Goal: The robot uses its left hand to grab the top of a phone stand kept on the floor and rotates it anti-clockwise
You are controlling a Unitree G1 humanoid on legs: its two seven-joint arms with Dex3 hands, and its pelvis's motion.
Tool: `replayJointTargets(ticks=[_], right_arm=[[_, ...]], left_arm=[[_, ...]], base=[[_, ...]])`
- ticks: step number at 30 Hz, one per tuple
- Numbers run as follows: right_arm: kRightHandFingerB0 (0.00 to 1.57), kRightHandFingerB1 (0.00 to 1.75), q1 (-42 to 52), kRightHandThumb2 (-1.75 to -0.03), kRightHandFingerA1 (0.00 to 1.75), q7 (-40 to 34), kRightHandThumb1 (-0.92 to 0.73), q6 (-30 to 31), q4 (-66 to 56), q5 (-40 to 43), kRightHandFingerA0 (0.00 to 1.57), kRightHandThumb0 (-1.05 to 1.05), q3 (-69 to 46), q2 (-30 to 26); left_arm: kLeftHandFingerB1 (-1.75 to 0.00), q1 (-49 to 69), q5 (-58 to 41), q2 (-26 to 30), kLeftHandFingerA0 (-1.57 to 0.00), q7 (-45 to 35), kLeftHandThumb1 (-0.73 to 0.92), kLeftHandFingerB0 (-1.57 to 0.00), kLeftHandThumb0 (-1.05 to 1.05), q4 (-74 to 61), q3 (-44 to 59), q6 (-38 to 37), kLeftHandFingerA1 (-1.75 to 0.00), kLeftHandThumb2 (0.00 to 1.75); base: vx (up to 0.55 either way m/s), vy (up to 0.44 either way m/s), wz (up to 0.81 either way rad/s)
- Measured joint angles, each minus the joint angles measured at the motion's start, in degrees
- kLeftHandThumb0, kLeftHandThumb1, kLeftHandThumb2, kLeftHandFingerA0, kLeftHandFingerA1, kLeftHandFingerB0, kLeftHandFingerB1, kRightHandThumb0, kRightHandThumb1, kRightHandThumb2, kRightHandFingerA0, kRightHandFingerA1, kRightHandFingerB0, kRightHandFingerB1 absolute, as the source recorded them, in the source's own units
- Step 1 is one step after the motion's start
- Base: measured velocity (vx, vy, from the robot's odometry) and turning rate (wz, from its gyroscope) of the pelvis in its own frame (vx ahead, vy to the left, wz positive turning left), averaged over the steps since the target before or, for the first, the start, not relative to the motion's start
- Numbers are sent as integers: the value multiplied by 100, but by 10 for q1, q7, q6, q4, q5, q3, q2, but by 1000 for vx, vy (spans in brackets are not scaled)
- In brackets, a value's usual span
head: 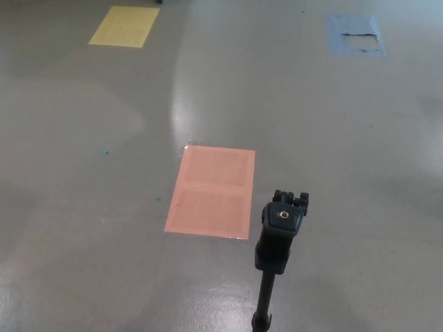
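Observation:
A black phone stand (279, 235) rises from the bottom edge of the head view, right of centre. Its blocky clamp head sits on a thin black pole that runs down out of the picture, so the base is hidden. Neither of my hands nor any part of my arms shows.
The floor is grey and glossy. An orange-pink sheet (212, 191) lies flat just left of the stand's head. A yellow sheet (124, 26) lies at the far left, and a blue patch (355, 34) with a torn middle lies at the far right.

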Motion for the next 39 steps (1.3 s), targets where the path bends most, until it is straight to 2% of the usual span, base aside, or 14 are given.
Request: replayJointTargets(ticks=[4,6,7,10,11,14,15,19,20,22,23,26,27,39], right_arm=[[37,33,-13,-63,49,6,-75,-7,1,0,71,-45,-2,-3],[31,45,-25,-88,61,6,-63,-10,1,1,65,-50,-4,-3],[30,44,-29,-87,61,6,-63,-11,1,1,66,-50,-5,-3],[30,44,-40,-87,61,4,-64,-17,0,1,66,-51,-5,-3],[32,32,-43,-63,48,3,-73,-18,-1,1,70,-44,-5,-3],[32,32,-50,-63,48,1,-72,-22,-2,2,69,-45,-6,-2],[26,44,-53,-89,59,1,-64,-22,-2,2,62,-50,-6,-2],[29,31,-60,-64,46,0,-74,-23,-3,2,69,-46,-6,0],[28,31,-61,-64,46,0,-74,-23,-3,2,71,-46,-5,0],[28,30,-63,-64,46,0,-75,-23,-3,2,70,-46,-5,0],[13,47,-65,-102,69,0,-56,-24,-3,2,62,-32,-5,0],[12,47,-67,-102,68,0,-56,-25,-3,3,60,-33,-5,1],[11,47,-67,-102,68,0,-57,-26,-3,3,58,-33,-5,1],[12,47,-86,-102,70,0,-56,-28,-4,3,62,-33,-3,5]], left_arm=[[-42,-13,0,0,-52,0,54,-27,-44,3,6,-9,-53,76],[-32,-19,0,0,-64,2,68,-28,-37,0,12,-13,-47,62],[-31,-21,0,0,-44,4,65,-26,-38,-2,13,-17,-40,61],[-29,-25,0,0,-31,10,62,-22,-44,-14,18,-35,-35,59],[-49,-25,0,0,-11,12,43,-8,-25,-21,21,-43,-51,95],[-49,-24,-3,-1,-10,15,41,-7,-26,-61,30,-64,-51,93],[-49,-23,-5,-1,-9,15,39,-6,-27,-91,35,-73,-51,92],[-49,-22,-9,-3,-9,14,37,-6,-28,-168,41,-84,-51,92],[-35,-21,-10,-4,-20,14,48,-15,-53,-185,41,-86,-43,68],[-50,-19,-11,-5,-11,13,37,-6,-27,-224,42,-89,-52,91],[-50,-18,-12,-6,-11,12,33,-7,-28,-254,43,-91,-52,89],[-50,-17,-13,-6,-10,11,31,-7,-27,-305,42,-91,-51,88],[-35,-17,-13,-6,-22,10,42,-13,-57,-323,42,-91,-43,68],[-49,-24,-16,-7,0,-6,25,0,-31,-557,36,-91,-48,83]], base=[[0,0,0],[0,0,0],[0,0,0],[0,0,0],[0,0,0],[0,0,0],[0,0,0],[0,0,0],[0,0,0],[0,0,0],[0,0,0],[0,0,0],[0,0,0],[0,0,0]])
